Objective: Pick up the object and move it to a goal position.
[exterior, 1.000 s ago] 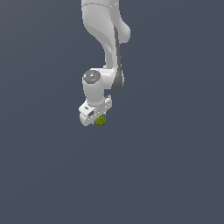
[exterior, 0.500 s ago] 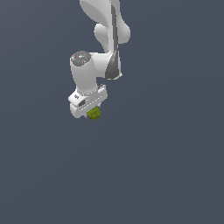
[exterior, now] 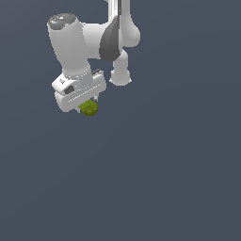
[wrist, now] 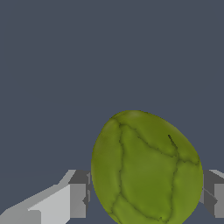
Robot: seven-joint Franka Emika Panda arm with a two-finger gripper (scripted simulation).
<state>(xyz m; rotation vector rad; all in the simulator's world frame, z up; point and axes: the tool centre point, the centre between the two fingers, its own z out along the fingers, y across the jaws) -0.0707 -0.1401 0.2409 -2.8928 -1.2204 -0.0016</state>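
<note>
The object [exterior: 88,108] is a small olive-green lumpy ball with dark veins, tucked under the white gripper head. My gripper [exterior: 86,107] is shut on it and holds it in the air, in the upper part of the exterior view's left half. In the wrist view the object [wrist: 146,168] fills the space between the two grey fingers [wrist: 78,199], which press on both of its sides. My gripper [wrist: 146,194] shows only its finger ends there. The white arm [exterior: 70,44] slants up toward the exterior view's right.
A plain dark grey-blue surface [exterior: 155,179] fills the background in both views. No other objects, containers or edges show.
The arm has carried the held object up and toward the exterior view's left. The grip has stayed shut on it throughout.
</note>
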